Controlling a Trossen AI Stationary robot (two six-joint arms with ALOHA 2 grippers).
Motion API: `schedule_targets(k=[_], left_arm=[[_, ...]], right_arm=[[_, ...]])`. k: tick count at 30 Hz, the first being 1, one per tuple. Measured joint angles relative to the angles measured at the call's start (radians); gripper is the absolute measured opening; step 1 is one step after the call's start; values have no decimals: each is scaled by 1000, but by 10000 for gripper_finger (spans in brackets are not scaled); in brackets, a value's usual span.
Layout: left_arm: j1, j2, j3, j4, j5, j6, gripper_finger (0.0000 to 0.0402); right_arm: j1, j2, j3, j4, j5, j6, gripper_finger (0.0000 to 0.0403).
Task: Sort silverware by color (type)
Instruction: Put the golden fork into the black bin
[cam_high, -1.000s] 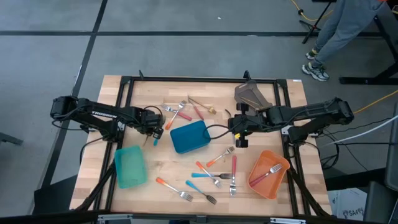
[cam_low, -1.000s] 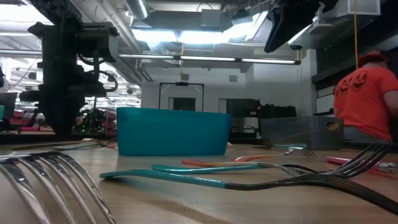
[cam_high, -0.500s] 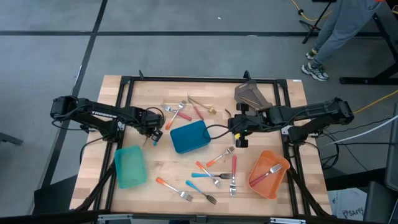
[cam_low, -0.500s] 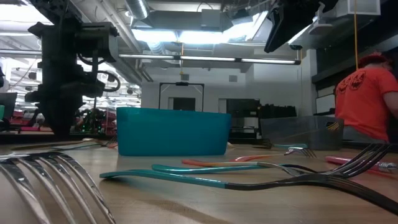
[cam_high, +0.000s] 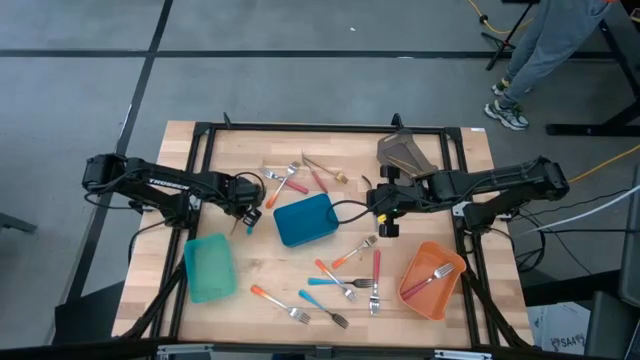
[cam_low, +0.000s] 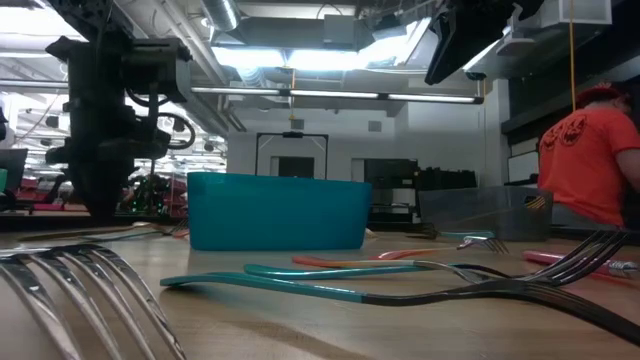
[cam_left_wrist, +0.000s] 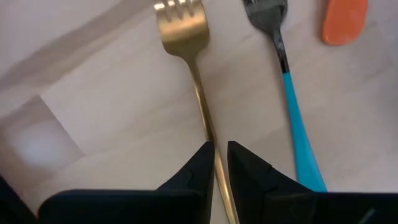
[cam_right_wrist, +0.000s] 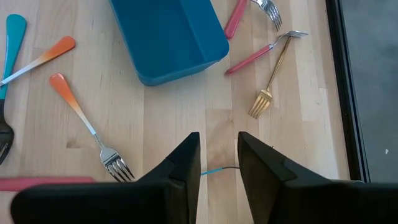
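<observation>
Robotics lab / industrial test bay, not a home.
We see a wooden counter (cam_high: 260, 270) with a black frame (cam_high: 300, 128) on a grey concrete floor (cam_high: 300, 60), a yellow cable (cam_high: 490, 22) running across it, exposed ceiling ducts and strip lights (cam_low: 330, 97) in the low view, equipment racks (cam_low: 290, 160) behind, and a person in an orange shirt (cam_low: 585, 150) working nearby.

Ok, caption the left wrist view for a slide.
Left gripper closed above a gold fork, beside a blue-handled fork on the wooden table.
</observation>
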Motion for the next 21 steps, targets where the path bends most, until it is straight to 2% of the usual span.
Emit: schedule_targets(k=[21], left_arm=[[0, 0, 0, 0, -3, 27, 39]], right_arm=[[0, 0, 0, 0, 0, 0, 97]])
